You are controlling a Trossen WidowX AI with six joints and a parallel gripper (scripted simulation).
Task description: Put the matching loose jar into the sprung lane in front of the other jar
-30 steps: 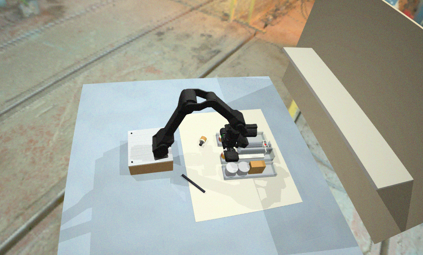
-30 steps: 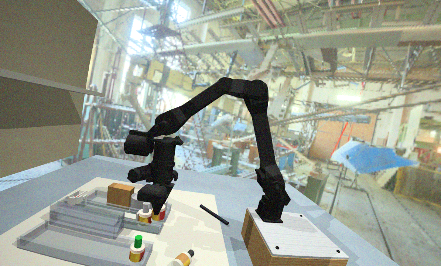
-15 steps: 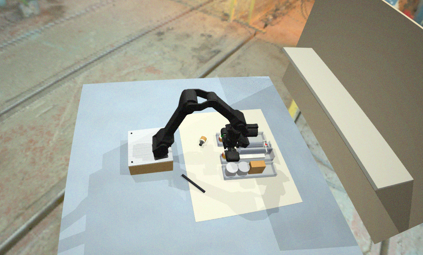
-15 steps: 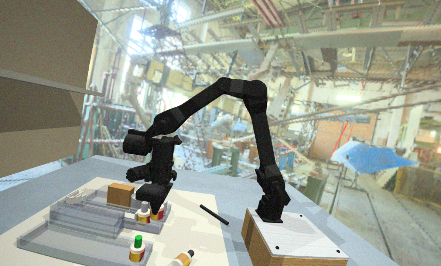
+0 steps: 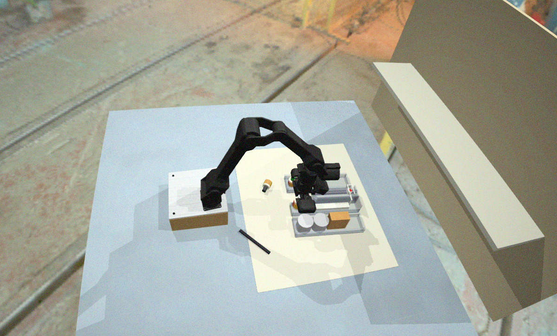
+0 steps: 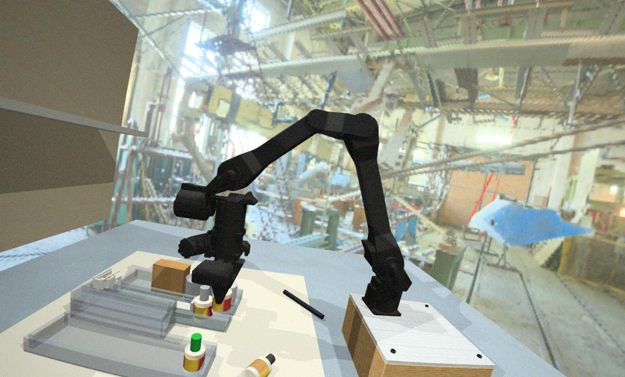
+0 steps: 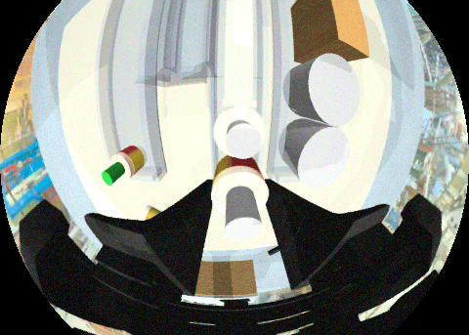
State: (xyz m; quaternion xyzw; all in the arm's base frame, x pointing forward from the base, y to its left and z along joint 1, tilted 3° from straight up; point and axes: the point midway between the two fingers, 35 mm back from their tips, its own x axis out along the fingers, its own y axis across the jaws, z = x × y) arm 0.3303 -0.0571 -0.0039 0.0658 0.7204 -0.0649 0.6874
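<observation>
The black parallel-jaw gripper (image 5: pixel 304 199) (image 6: pixel 220 300) (image 7: pixel 238 185) grasps the grey-capped jar with a white shoulder and red-and-gold body (image 6: pixel 223 301) (image 7: pixel 239 190); it sits between the two fingertips, its cap pointing back toward the wrist camera. Just ahead of the fingers, outside their grip, the matching grey-capped white, red and gold jar (image 6: pixel 202 307) (image 7: pixel 239 130) stands upright in the middle clear plastic lane (image 6: pixel 218 322) (image 7: pixel 268 81). The held jar is at that lane's front end; whether its base touches the lane floor I cannot tell.
</observation>
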